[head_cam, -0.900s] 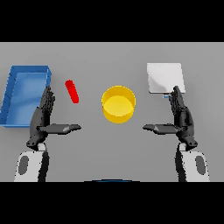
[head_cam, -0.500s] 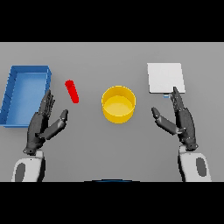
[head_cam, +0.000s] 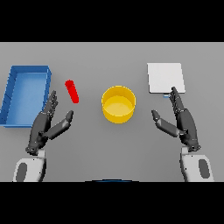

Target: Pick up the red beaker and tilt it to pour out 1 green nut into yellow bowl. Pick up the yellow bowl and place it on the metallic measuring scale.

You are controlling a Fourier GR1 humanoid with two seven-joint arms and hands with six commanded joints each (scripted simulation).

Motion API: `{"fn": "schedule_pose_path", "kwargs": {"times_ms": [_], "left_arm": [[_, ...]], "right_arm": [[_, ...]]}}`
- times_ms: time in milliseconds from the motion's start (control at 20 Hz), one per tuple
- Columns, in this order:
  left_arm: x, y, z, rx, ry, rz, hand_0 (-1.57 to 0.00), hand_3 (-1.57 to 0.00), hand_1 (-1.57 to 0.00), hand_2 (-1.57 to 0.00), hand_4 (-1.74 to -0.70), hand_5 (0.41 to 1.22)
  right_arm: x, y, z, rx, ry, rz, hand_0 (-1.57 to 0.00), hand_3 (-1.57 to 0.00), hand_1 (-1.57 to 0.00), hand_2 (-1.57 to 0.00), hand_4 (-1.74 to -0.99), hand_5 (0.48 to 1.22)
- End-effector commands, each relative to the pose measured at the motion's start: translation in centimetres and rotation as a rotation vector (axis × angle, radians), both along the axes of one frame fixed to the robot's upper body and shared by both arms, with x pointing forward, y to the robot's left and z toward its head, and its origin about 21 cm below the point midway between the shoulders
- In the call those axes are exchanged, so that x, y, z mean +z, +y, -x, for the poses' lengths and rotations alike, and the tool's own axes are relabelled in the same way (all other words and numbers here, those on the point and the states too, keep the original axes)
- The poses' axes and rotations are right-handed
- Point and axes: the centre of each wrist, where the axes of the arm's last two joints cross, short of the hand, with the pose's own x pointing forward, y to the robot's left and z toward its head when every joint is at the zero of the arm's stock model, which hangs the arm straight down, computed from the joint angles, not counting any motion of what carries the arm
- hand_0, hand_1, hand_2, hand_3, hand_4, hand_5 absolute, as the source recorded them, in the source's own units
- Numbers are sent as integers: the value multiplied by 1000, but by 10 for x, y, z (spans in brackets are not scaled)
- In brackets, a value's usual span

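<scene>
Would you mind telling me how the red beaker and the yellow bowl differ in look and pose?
The red beaker is slim and stands upright; the yellow bowl is wide, round and stands upright with its mouth open upward. The beaker sits nearer the left hand, the bowl mid-table. Both rest on the grey table, untouched.

The light over my table (head_cam: 109, 57) is even and soft, neither bright nor dim, with no hot spots or glare on the grey top. It seems to fall from above: the yellow bowl (head_cam: 118, 104) leaves only a thin dark rim of shadow at its base, and my left hand (head_cam: 46, 124) and right hand (head_cam: 181, 120) cast almost none. Edges look slightly soft everywhere. Straight lines stay straight toward the sides.
</scene>
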Motion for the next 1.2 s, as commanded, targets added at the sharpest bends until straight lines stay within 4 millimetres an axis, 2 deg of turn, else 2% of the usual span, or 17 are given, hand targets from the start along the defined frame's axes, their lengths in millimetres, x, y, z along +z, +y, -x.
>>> {"fn": "schedule_pose_path", "kwargs": {"times_ms": [0,250,400,700,950,1150], "left_arm": [[-5,0,0,-3,11,-7,1,1,1,1,-1183,658],[-18,-1,-28,18,30,-30,1,1,1,1,-1211,664],[-19,-7,-54,30,24,-38,1,1,1,1,-1211,654],[-25,-13,-93,24,10,-41,1,1,1,1,-1230,635],[-32,-21,-109,24,14,-97,1,1,1,1,-1231,647],[-36,-27,-121,12,-1,-73,1,1,1,1,-1290,686]], "right_arm": [[0,0,0,11,-10,0,1,1,1,1,-1284,618],[2,-2,1,29,-20,-4,1,1,1,1,-1295,623],[0,-4,0,11,-3,-4,1,1,1,1,-1292,615],[4,-6,-3,3,-9,-3,1,1,1,1,-1303,631],[3,-2,-3,-9,-4,30,1,1,1,1,-1300,638],[2,-5,-6,-13,-2,32,1,1,1,1,-1300,646]]}}
